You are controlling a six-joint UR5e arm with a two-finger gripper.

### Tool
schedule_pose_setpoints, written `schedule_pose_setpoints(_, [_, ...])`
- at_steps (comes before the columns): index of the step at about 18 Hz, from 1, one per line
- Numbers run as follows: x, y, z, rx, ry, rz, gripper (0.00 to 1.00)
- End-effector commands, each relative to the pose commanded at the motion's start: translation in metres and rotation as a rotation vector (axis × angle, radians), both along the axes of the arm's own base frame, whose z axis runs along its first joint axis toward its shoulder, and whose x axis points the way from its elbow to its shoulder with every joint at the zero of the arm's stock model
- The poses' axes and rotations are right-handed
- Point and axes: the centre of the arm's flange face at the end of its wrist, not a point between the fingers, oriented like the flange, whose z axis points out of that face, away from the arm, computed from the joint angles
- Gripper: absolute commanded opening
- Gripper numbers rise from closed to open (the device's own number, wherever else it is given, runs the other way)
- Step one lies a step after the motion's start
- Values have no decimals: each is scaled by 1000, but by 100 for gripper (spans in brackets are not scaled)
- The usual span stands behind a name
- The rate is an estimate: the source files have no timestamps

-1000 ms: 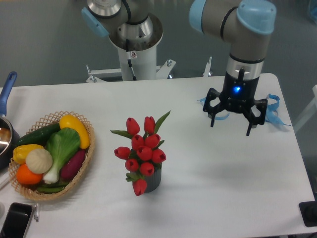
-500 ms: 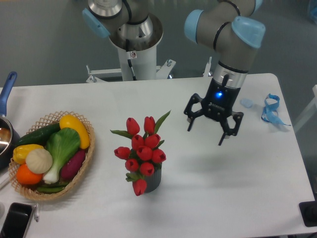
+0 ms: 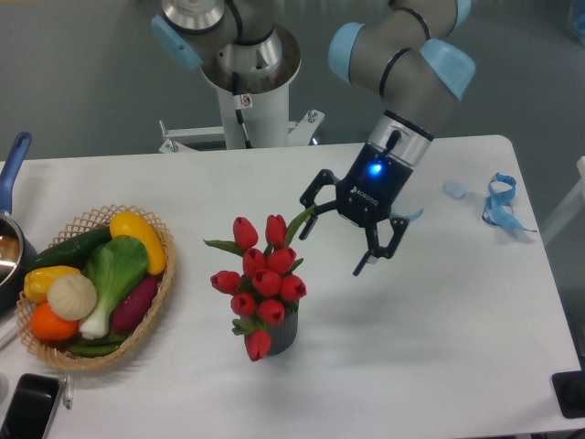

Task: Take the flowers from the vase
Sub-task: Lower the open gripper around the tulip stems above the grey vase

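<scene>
The gripper (image 3: 335, 243) hangs over the white table (image 3: 439, 329) with its two black fingers (image 3: 370, 256) spread wide apart, holding nothing. It is tilted, its fingertips pointing down and toward the left. A blue light glows on its body. One fingertip sits just beside the tip of a pointed green leaf (image 3: 300, 223) that rises from the bouquet; whether they touch cannot be told.

The flowers (image 3: 262, 277), a bunch of red closed tulip buds with green leaves, stand in the vase (image 3: 282, 335) near the middle of the table, to the left of and nearer than the gripper. The vase is dark and ribbed, mostly hidden behind the buds, one of which droops over its near left side.

Well to the left, a wicker basket (image 3: 157, 297) holds toy vegetables: a yellow pepper (image 3: 139, 238), a green leafy stalk (image 3: 112, 277), a purple piece (image 3: 134, 303) and an orange one (image 3: 49, 323). On the far right of the table lie a blue ribbon (image 3: 500, 203) and a small pale blue piece (image 3: 454, 190). A pot with a blue handle (image 3: 11, 171) shows at the left edge, and a dark phone (image 3: 30, 407) lies at the near left corner.
</scene>
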Motion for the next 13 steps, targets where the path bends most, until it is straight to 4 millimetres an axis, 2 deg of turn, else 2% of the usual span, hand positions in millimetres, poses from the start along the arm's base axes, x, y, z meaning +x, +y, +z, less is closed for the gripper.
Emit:
schedule_pose_setpoints(2, [0,0,1,5,10,-3,100])
schedule_pose_setpoints(6, [12,13,0,22,98,-92,100])
schedule_pose_setpoints(11, [15,15,-5,15,93,-98,100])
schedule_pose_setpoints(13, [22,25,-10,10,76,-116,100])
